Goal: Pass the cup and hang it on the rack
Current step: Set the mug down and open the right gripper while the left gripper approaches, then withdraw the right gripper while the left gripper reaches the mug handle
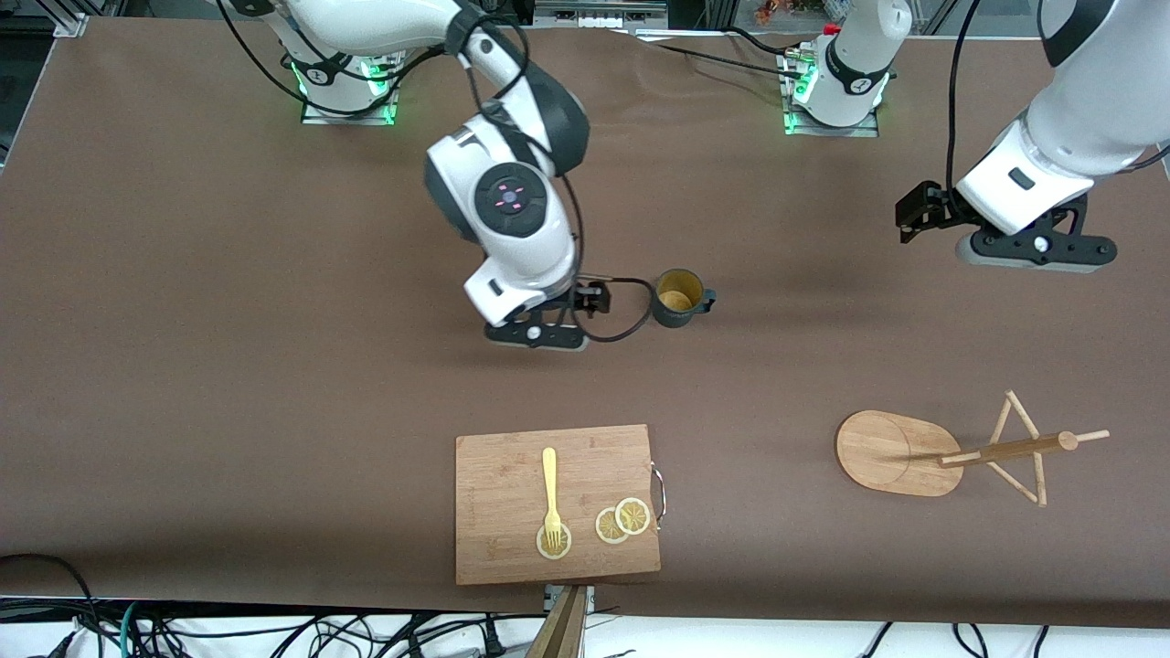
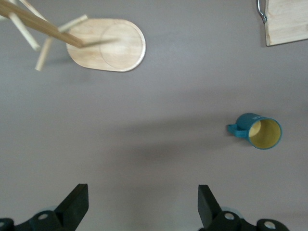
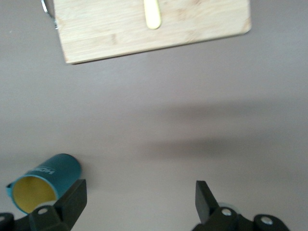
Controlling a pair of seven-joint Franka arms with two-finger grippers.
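The dark teal cup (image 1: 679,298) stands upright in the middle of the table, its yellowish inside showing and its handle toward the left arm's end. My right gripper (image 1: 537,334) is open and empty just beside it, toward the right arm's end. In the right wrist view the cup (image 3: 44,181) lies just outside one finger of the right gripper (image 3: 139,202). The wooden rack (image 1: 900,453) stands nearer to the front camera, toward the left arm's end. My left gripper (image 1: 1037,251) is open and empty, up over bare table. The left wrist view shows the left gripper (image 2: 143,207), the cup (image 2: 259,131) and the rack (image 2: 108,44).
A rectangular wooden cutting board (image 1: 512,539) lies near the front edge, nearer to the front camera than the cup. It bears a yellow fork (image 1: 550,489) and three lemon slices (image 1: 622,521). The board also shows in the right wrist view (image 3: 120,29).
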